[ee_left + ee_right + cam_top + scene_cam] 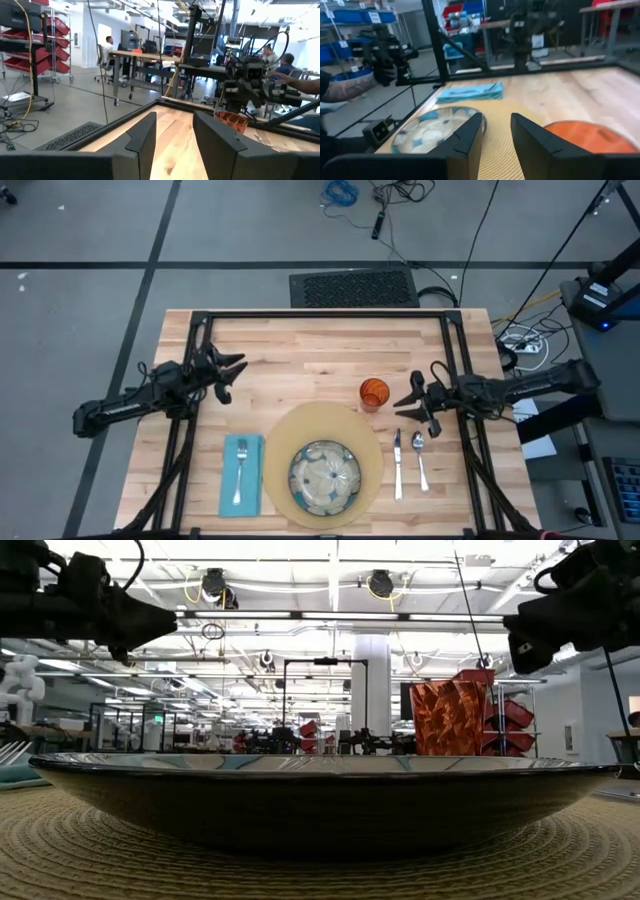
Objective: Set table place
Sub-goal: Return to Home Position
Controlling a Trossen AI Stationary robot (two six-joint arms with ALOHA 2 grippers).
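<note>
The round tan mat (322, 463) lies near the wooden table's (300, 340) near edge, with the blue-green patterned dish (325, 477) resting on it. The teal napkin (241, 473) lies left of the mat with the fork (240, 470) on top. The knife (397, 465) and spoon (420, 458) lie right of the mat. The orange cup (373, 393) stands upright just beyond the mat's far right. My right gripper (407, 402) is open and empty, just right of the cup. My left gripper (236, 378) is open and empty above the table's left part.
Black frame bars (320, 314) run along the table's far edge and down both sides. The far middle of the table top is bare wood. In the low view the dish (320, 800) fills the foreground and the cup (448, 718) stands behind it. People sit at desks (107, 47) beyond the table.
</note>
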